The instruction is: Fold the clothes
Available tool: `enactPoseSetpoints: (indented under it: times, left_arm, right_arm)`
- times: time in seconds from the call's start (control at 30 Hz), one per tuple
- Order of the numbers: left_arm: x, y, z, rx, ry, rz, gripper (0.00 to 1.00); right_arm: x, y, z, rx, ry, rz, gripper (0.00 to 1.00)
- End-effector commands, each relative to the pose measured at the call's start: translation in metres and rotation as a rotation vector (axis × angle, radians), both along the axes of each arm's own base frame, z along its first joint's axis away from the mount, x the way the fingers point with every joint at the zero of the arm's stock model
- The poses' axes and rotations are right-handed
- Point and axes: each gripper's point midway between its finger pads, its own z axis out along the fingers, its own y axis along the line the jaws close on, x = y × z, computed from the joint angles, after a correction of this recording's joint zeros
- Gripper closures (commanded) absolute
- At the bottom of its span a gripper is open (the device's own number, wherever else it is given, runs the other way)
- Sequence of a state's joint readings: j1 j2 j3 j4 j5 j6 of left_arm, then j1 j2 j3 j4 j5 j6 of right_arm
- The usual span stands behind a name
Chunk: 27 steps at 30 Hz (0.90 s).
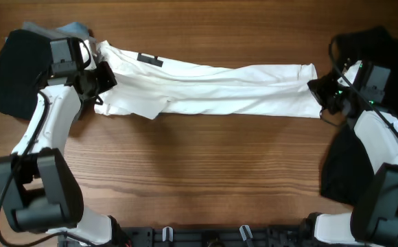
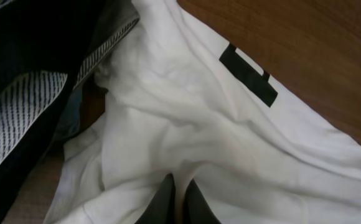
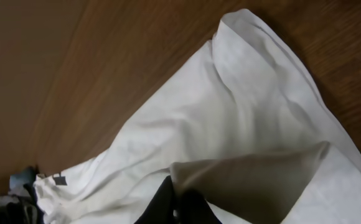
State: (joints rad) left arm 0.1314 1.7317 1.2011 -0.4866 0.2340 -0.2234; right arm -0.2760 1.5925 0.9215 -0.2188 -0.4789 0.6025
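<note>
The white T-shirt (image 1: 213,88) is stretched into a long band across the far half of the table, a bit of black lettering (image 1: 149,59) showing near its left end. My left gripper (image 1: 103,86) is shut on the shirt's left end; in the left wrist view the jaws (image 2: 179,190) pinch a fold of white cloth (image 2: 187,124). My right gripper (image 1: 319,89) is shut on the shirt's right end; in the right wrist view the jaws (image 3: 177,193) pinch a fold of the shirt (image 3: 230,124). A black garment (image 1: 14,68) lies at the far left.
Another black garment (image 1: 346,165) lies under the right arm at the right edge, with more black cloth (image 1: 374,38) at the far right corner. A grey-blue cloth (image 1: 68,29) peeks out behind the left gripper. Bare wooden table (image 1: 206,171) fills the near half.
</note>
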Motion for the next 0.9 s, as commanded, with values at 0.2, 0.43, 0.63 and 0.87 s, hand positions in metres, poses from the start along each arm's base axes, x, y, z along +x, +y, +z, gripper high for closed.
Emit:
enactPoseSetpoints:
  times: [0.2, 0.43, 0.63, 0.87]
  left_arm:
    - [0.013, -0.011, -0.029, -0.002, 0.026, -0.02, 0.24]
    - [-0.033, -0.012, -0.05, 0.013, 0.228, -0.053, 0.23]
    - [-0.05, 0.004, -0.061, 0.106, 0.309, -0.036, 0.2]
    - [-0.043, 0.002, -0.09, 0.09, 0.319, -0.04, 0.18]
  right_arm:
    - [0.003, -0.018, -0.033, -0.178, 0.056, 0.03, 0.2]
    - [-0.054, -0.025, -0.069, -0.263, 0.332, 0.069, 0.19]
    - [-0.062, -0.019, -0.078, -0.243, 0.341, 0.089, 0.33]
    - [-0.06, -0.008, -0.109, -0.174, 0.356, 0.113, 0.38]
